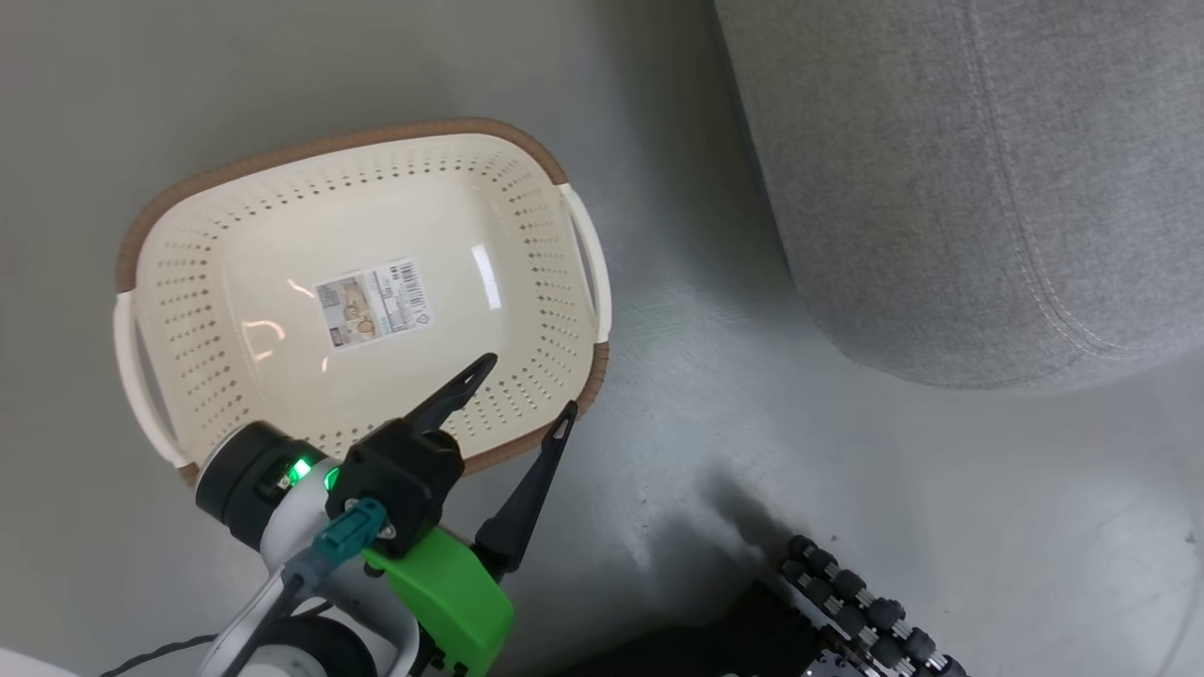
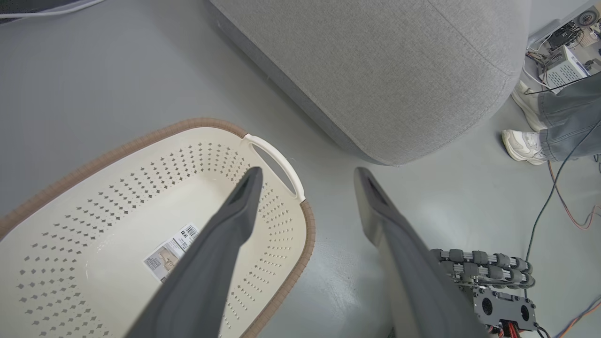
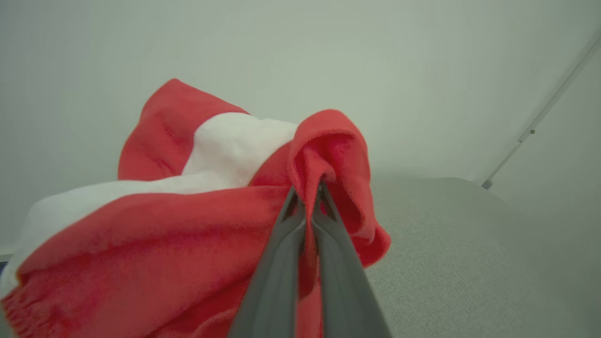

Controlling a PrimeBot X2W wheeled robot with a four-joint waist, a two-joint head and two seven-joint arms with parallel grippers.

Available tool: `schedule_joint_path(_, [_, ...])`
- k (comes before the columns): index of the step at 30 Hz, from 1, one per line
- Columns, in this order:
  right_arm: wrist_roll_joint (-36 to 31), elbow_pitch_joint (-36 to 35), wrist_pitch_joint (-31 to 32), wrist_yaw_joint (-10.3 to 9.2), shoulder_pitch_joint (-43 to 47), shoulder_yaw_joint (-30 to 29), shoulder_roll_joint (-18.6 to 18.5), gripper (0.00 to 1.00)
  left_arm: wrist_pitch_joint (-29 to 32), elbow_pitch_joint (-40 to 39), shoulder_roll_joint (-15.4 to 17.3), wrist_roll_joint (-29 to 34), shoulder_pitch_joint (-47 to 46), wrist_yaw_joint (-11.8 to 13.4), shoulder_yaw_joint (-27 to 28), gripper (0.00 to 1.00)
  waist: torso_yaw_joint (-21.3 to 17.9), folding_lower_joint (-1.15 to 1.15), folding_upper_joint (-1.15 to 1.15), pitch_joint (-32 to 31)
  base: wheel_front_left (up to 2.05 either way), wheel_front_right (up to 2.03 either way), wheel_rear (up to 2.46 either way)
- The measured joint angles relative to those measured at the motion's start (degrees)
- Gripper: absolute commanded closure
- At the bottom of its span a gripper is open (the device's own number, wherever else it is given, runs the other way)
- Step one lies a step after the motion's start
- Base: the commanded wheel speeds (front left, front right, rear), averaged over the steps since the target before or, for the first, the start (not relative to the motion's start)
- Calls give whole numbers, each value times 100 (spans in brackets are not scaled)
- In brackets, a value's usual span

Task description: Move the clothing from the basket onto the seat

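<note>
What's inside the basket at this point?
The basket holds a sticker on its bottom, nothing else visible. The open left gripper hangs over its near rim and hides a small patch of the perforated wall there.

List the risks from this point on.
1. The right gripper pinches just one fold of the clothing. The bulk hangs to one side and could pull free before it rests on the seat.
2. The left gripper is open over the rim of the basket. Lowering or swinging it might catch that rim and shift the basket.
</note>
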Motion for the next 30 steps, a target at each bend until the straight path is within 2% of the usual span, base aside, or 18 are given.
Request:
schedule_joint_path(4, [-70, 444, -111, -137, 29, 24, 353, 100, -64, 69, -51, -168, 0, 0, 15, 0, -138, 0, 0, 40, 0, 0, 0])
schedule_joint_path(7, [-110, 571, -131, -138, 26, 41, 393, 100, -66, 82, -88, -202, 0, -46, -1, 0, -167, 0, 0, 1, 0, 0, 0])
schedule_joint_path(8, [-122, 621, -194, -148, 24, 23, 383, 95, -77, 83, -100, -204, -1, -47, -4, 0, -171, 0, 0, -25, 0, 0, 0])
schedule_joint_path(9, [-144, 668, -237, -176, 10, -4, 364, 64, -120, 88, -119, -213, -2, -48, 0, 0, -173, 0, 0, -53, 0, 0, 0])
schedule_joint_path(10, [-148, 722, -271, -188, -14, -29, 355, 8, -163, 102, -140, -218, -5, -48, 14, 0, -172, 0, 0, -80, 0, 0, 0])
schedule_joint_path(11, [-148, 798, -270, -188, -46, -25, 356, 0, -203, 130, -163, -237, -13, -48, 46, 0, -170, 0, 0, -108, 0, 0, 0])
schedule_joint_path(16, [-257, 1073, -315, -163, -45, 270, 505, 0, -513, 409, -359, -510, -44, -44, 281, 0, -158, 0, 0, -326, 0, 0, 0])
schedule_joint_path(18, [-266, 1078, -319, -11, 14, 381, 552, 0, -645, 525, -467, -597, -105, -40, 402, 0, -151, 0, 0, -448, 0, 0, 0])
schedule_joint_path(19, [-190, 1059, -320, 178, 130, 417, 631, 0, -811, 624, -615, -782, -140, -33, 521, 0, -140, 0, 0, -582, 0, 0, 0])
schedule_joint_path(22, [-119, 1011, -323, 385, 508, 527, 697, 0, -1067, 844, -717, -879, -138, 19, 764, 0, -118, 0, 0, -794, 0, 0, 0])
schedule_joint_path(27, [-80, 594, -559, 456, 1055, 483, 693, 0, -1535, 1203, -747, -1105, -116, 87, 1274, 0, -65, -1, 0, -1171, 0, 0, 0])
schedule_joint_path(30, [67, 301, -636, 501, 1313, 359, 842, 0, -1820, 1408, -857, -1244, -47, 122, 1568, 0, -18, -1, 0, -1403, 0, 0, 0])
